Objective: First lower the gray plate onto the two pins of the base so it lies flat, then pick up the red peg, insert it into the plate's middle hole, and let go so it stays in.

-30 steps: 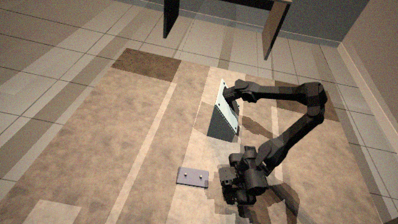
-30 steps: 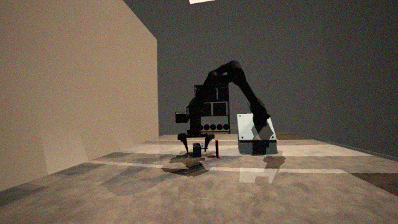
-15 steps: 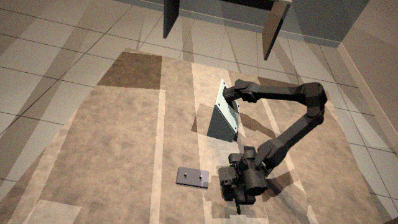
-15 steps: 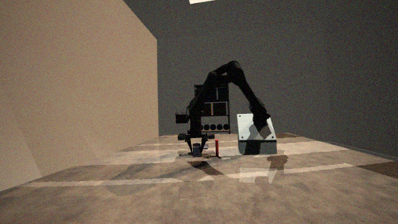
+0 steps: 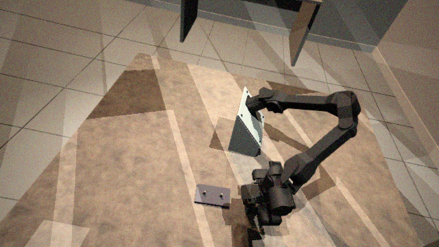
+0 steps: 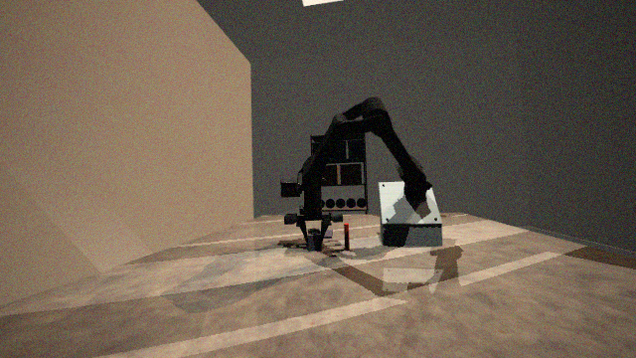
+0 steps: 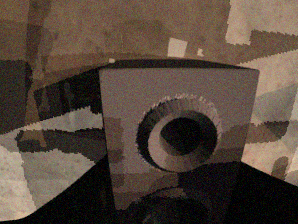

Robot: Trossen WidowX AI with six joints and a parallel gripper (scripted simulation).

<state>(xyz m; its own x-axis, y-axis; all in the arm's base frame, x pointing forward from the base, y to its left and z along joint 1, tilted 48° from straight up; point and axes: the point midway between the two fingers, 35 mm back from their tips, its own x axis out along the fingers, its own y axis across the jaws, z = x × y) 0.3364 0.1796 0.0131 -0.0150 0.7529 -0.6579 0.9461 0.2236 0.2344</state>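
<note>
The gray plate (image 7: 120,90) (image 6: 314,242) is between my fingers, low over the table. Its face shows a round collared hole in the wrist view and part of a second one below. My gripper (image 7: 159,151) (image 6: 314,240) is shut on the plate, one finger at each side. The flat purplish-gray base (image 5: 212,200) lies on the table with two short upright pins, left of the gripper in the top view. The red peg (image 6: 347,238) stands upright right of the gripper in the exterior view; the arm hides it in the top view. The plate's underside is hidden.
The arm's mount, a pale slanted panel (image 5: 254,128) (image 6: 393,199) on a dark wedge block (image 5: 241,140) (image 6: 422,236), stands on the patterned surface. A dark shelf rack (image 6: 340,191) is behind the arm. Strong light bands and shadows cross the surface.
</note>
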